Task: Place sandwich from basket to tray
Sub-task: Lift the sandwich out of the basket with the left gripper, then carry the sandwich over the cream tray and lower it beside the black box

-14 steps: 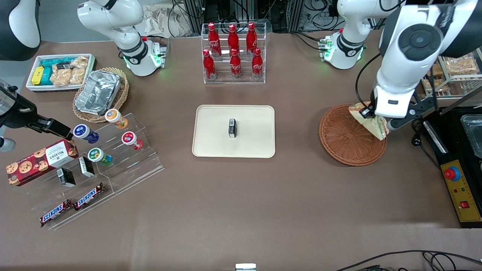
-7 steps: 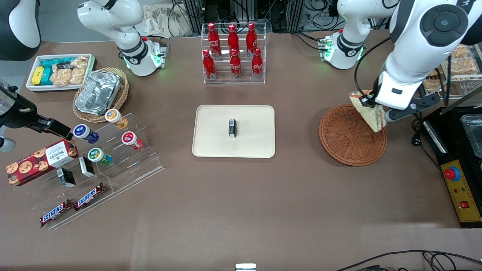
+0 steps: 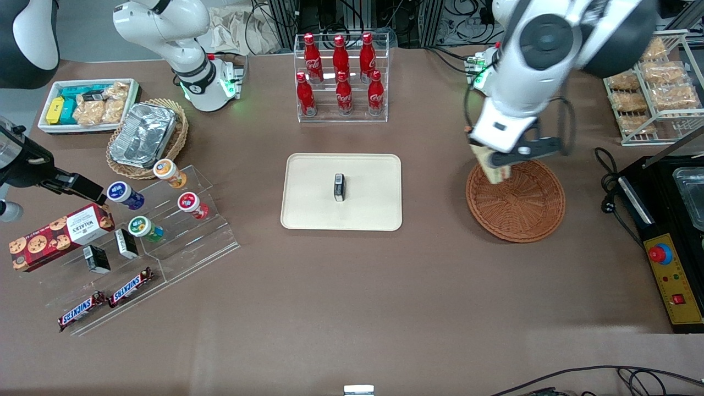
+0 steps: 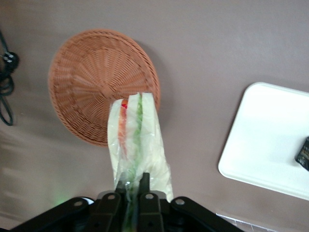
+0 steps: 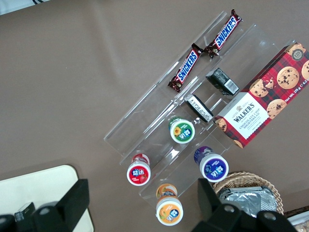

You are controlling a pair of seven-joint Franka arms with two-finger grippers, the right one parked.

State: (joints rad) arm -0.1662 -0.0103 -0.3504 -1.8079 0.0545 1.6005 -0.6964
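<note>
Your gripper [image 3: 496, 165] is clenched on the sandwich [image 3: 491, 164] — it hangs in the air above the basket [image 3: 517, 206] rim at about ten o'clock, well apart from the tray [image 3: 308, 192] on the table [image 3: 352, 286]

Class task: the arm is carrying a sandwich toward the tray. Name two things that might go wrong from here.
1. The pincer grips only one end of the wrapped sandwich, which hangs free above the basket; it may slip out.
2. A small dark box sits mid-tray, so the sandwich may land on it.
</note>
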